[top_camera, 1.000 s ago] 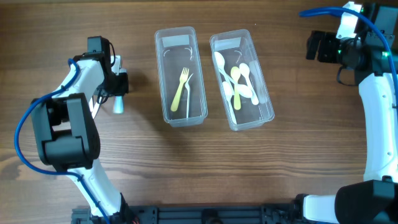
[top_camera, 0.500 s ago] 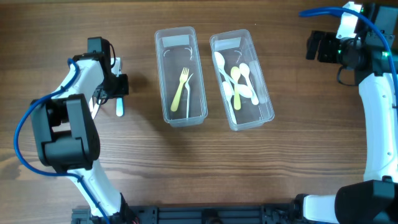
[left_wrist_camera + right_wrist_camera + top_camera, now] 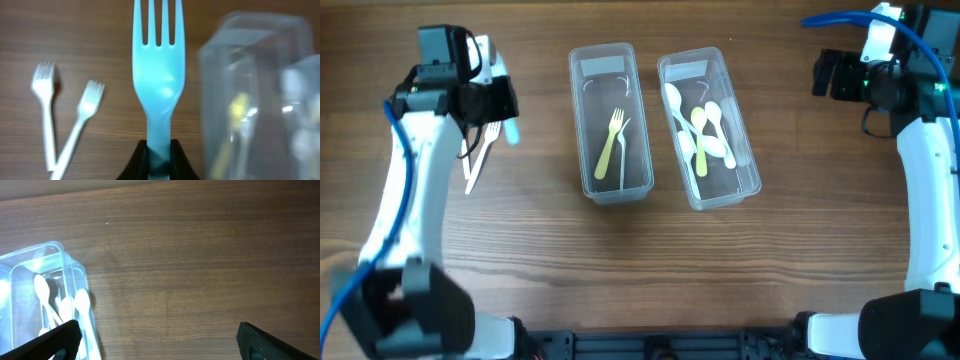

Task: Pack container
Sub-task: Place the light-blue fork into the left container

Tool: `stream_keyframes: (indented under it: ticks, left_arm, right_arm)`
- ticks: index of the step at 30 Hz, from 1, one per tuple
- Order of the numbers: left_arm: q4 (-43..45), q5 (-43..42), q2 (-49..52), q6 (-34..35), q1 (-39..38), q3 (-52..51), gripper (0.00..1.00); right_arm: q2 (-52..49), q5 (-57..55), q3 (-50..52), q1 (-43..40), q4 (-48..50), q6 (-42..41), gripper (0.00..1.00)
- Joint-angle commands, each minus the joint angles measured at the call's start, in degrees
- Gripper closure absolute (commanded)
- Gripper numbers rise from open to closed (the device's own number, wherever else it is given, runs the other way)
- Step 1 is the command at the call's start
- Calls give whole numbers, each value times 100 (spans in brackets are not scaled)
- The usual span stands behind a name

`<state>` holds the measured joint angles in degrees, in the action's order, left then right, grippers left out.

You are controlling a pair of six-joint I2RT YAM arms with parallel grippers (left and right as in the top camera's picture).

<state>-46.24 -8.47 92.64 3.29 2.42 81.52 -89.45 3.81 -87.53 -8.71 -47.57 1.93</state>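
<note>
Liftoff: my left gripper [image 3: 159, 161], clamped on the pale-blue plastic fork [image 3: 159, 85], has raised it off the desk [image 3: 640, 270]; clear plastic fork container [image 3: 610, 125] likely next.

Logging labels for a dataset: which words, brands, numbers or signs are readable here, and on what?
No text reads anywhere.
Fork container and spoon container: a pale strip at each far end, blank or too blurred.
Blue fork in the left pincer: no marking.

I see a light blue fork [image 3: 159, 95], two white forks [image 3: 46, 115] on the brown wood-grain table [image 3: 620, 260], a yellow fork [image 3: 611, 143], and white and pale yellow spoons [image 3: 713, 115] in clear tubs [image 3: 603, 62].
</note>
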Motion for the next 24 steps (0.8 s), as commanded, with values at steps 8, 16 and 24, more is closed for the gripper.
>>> stream_keyframes:
  ticks: [8,16,24]
  left_arm:
    - [118,-433,-271,844,-1519,72,96]
    - [190,-343,304,1244,-2063,72,95]
    - [210,-284,1091,1261,-2074,72,82]
  right_arm:
    - [-2,-44,-52,17,20,-46,0]
    - [-2,-44,-52,17,20,-48,0]
    - [-2,-44,-52,17,20,-46,0]
